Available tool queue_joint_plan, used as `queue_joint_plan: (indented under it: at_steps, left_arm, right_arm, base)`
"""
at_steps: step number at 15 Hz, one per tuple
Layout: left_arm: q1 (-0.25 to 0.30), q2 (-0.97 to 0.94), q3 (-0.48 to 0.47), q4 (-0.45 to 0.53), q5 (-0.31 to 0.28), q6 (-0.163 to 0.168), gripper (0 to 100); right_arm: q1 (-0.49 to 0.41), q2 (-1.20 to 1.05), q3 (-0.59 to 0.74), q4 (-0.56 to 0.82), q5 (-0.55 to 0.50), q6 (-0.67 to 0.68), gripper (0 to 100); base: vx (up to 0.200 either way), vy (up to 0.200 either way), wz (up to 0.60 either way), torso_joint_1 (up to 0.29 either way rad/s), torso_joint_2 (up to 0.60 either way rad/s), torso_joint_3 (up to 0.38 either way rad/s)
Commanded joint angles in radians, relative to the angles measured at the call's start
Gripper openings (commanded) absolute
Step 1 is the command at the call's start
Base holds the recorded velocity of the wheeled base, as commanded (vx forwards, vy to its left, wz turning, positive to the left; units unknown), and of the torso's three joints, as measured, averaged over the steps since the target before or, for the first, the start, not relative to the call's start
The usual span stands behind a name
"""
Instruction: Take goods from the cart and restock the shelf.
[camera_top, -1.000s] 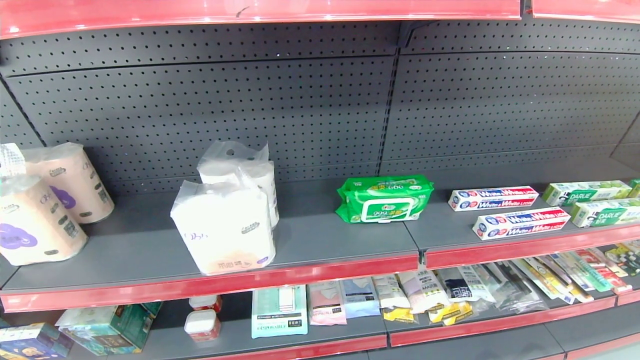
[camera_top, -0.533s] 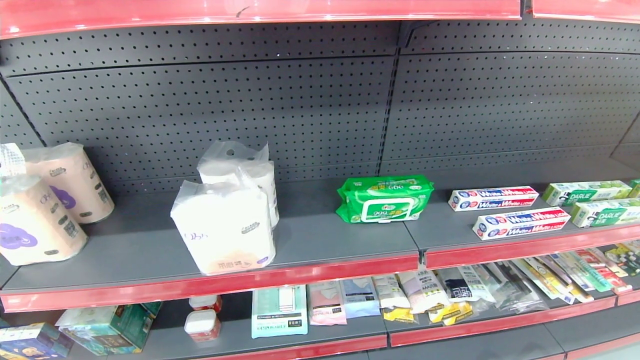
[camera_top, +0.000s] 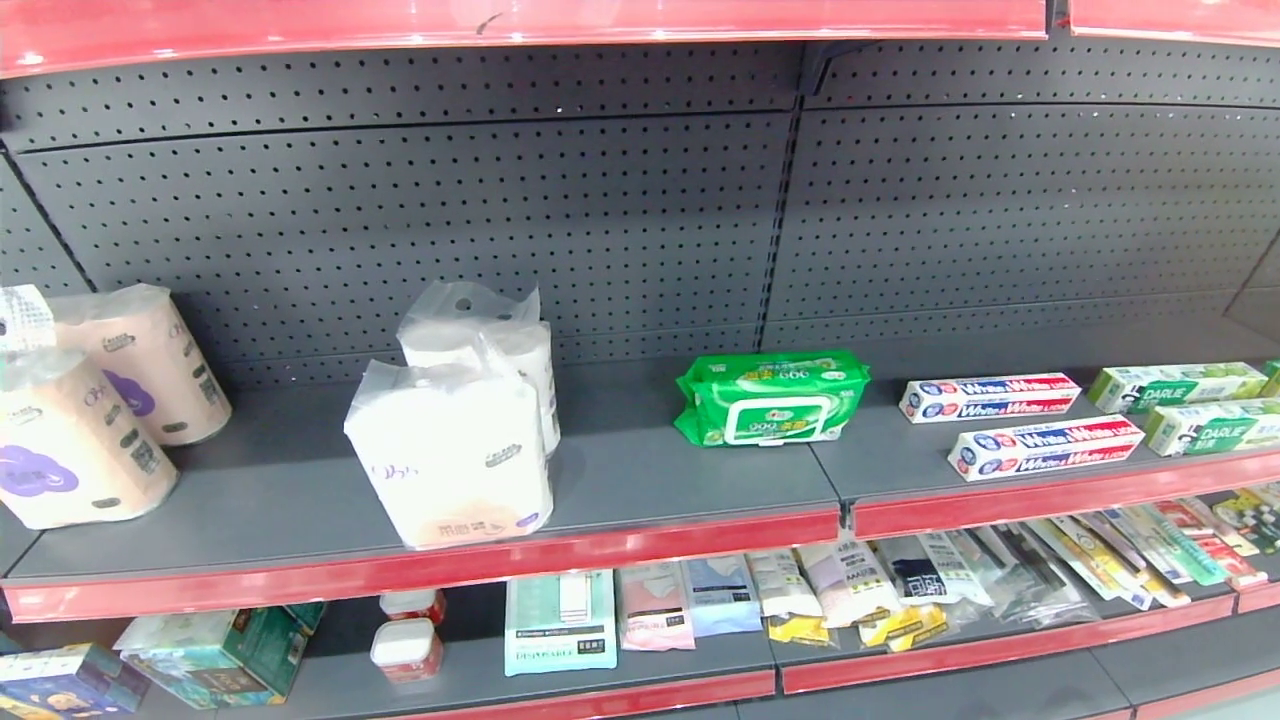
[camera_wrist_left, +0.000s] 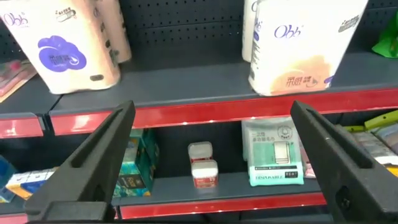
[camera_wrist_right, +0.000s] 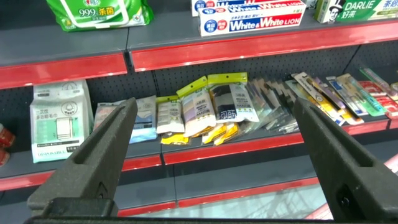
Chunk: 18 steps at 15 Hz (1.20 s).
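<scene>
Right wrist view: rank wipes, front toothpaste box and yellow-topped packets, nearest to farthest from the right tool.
1. Packets: lower shelf, straight ahead of right tool.
2. Front toothpaste box: upper shelf, front edge.
3. Wipes: upper shelf, set back.

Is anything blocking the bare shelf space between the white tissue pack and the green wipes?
Nothing visible does. The shelf lies bare between the white tissue pack and the green wipes, open to its red front edge.
</scene>
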Motion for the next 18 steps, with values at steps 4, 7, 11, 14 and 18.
queue_joint_plan:
  at_steps: [4, 7, 11, 14, 18]
  left_arm:
    - [0.001, 0.002, 0.000, -0.001, 0.000, 0.000, 100]
    - [0.001, 0.002, 0.000, -0.001, -0.003, 0.000, 100]
    - [0.001, 0.002, 0.000, -0.002, -0.004, -0.002, 100]
    - [0.001, 0.002, 0.000, -0.001, -0.006, -0.002, 100]
    - [0.001, 0.002, -0.002, 0.002, -0.007, -0.015, 100]
  right_arm:
    - [0.000, 0.002, 0.000, 0.000, 0.001, -0.001, 100]
    - [0.000, 0.002, 0.000, 0.000, 0.001, -0.001, 100]
    - [0.000, 0.002, 0.000, 0.000, 0.001, -0.001, 100]
    - [0.000, 0.002, 0.000, 0.000, -0.001, 0.002, 100]
    - [0.000, 0.002, 0.000, 0.000, -0.001, -0.001, 100]
  base:
    - [0.000, 0.000, 0.60, 0.010, 0.00, -0.001]
    - [0.000, 0.000, 0.20, 0.001, 0.00, 0.001]
    - [0.000, 0.000, 0.00, 0.000, 0.00, 0.000]
    - [0.000, 0.000, 0.00, 0.000, 0.00, 0.000]
    - [0.000, 0.000, -0.30, -0.001, 0.00, 0.004]
